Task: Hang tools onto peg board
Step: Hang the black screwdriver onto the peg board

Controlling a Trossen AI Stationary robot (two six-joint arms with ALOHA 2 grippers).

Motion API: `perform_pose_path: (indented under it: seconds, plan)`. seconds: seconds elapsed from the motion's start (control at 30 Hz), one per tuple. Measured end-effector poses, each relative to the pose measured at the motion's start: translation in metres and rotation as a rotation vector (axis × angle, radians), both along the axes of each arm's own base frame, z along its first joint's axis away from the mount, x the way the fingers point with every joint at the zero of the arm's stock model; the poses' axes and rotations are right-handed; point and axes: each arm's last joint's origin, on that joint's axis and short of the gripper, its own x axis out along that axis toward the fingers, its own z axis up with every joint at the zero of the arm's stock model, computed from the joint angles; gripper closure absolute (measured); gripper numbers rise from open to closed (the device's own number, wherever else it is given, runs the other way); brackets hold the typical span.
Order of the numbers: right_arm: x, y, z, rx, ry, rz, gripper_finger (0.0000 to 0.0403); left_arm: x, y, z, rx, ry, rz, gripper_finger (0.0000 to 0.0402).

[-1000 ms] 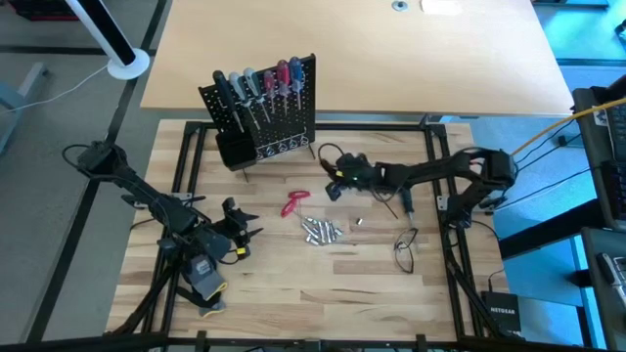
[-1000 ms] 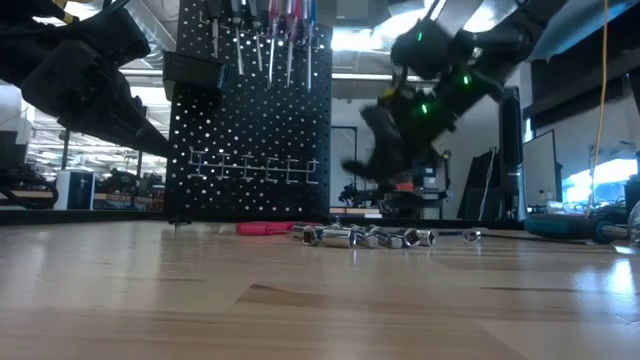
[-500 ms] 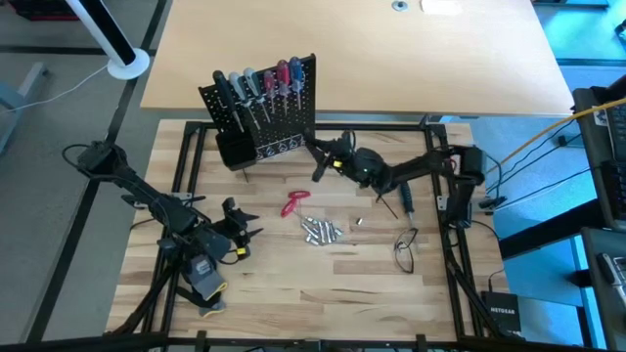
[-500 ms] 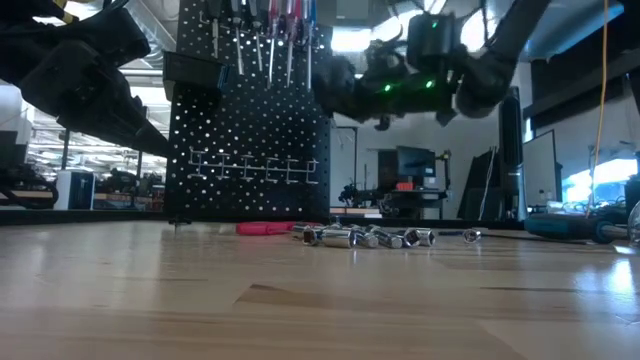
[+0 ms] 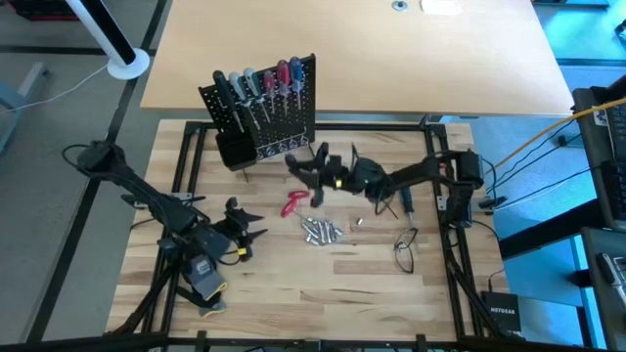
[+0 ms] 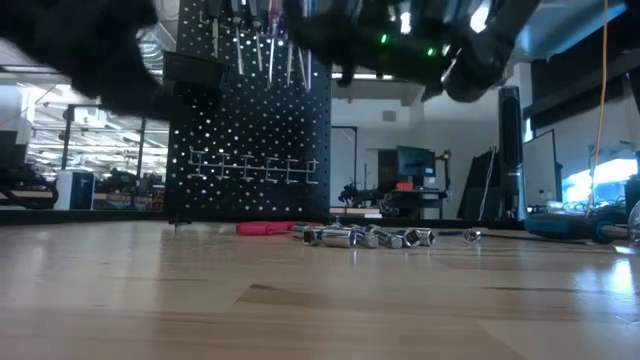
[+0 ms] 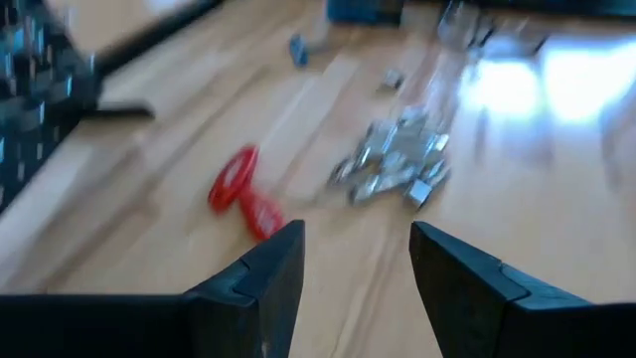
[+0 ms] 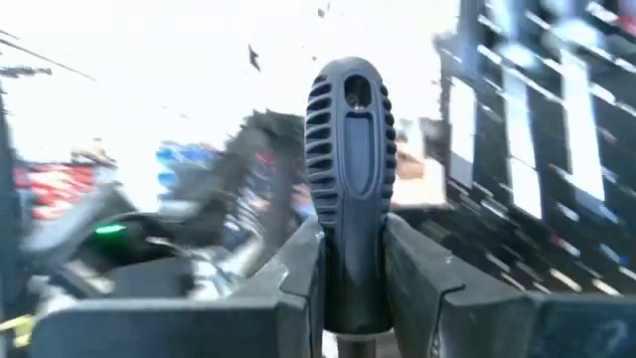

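Ribbed grey-black screwdriver handle (image 8: 347,179), rounded top; right hand (image 8: 350,267) grips it.

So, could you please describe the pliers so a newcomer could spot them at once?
Start at the peg board at the table's far side. In front of it, on the wood, lie the pliers, beside a pile of silver bits. They alone on the tabletop have red handles.
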Motion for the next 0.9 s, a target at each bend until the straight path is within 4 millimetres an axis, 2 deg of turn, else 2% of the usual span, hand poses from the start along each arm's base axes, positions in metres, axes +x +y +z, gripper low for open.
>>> perform_pose_path:
  seconds: [0.2, 0.3, 0.4, 0.5, 0.7, 0.9]
  plan:
    - [0.006, 0.042, 0.021, -0.100, -0.115, 0.142, 0.0325, 0.024, -0.010, 0.059, 0.108, -0.202, -0.037, 0.0229]
    - [0.011, 0.060, 0.037, -0.153, -0.167, 0.222, 0.0325, 0.030, -0.009, 0.078, 0.170, -0.281, -0.042, 0.0229]
    - [0.015, 0.074, 0.049, -0.201, -0.205, 0.284, 0.0325, 0.034, -0.006, 0.086, 0.211, -0.310, -0.039, 0.0229]
    - [0.020, 0.083, 0.057, -0.233, -0.198, 0.301, 0.0325, 0.037, -0.004, 0.090, 0.201, -0.340, -0.109, 0.0229]
    - [0.032, 0.090, 0.066, -0.261, -0.110, 0.310, 0.0325, 0.039, -0.004, 0.098, 0.192, -0.419, -0.217, 0.0229]
    - [0.032, 0.093, 0.069, -0.268, -0.127, 0.321, 0.0325, 0.040, -0.005, 0.099, 0.191, -0.435, -0.273, 0.0230]
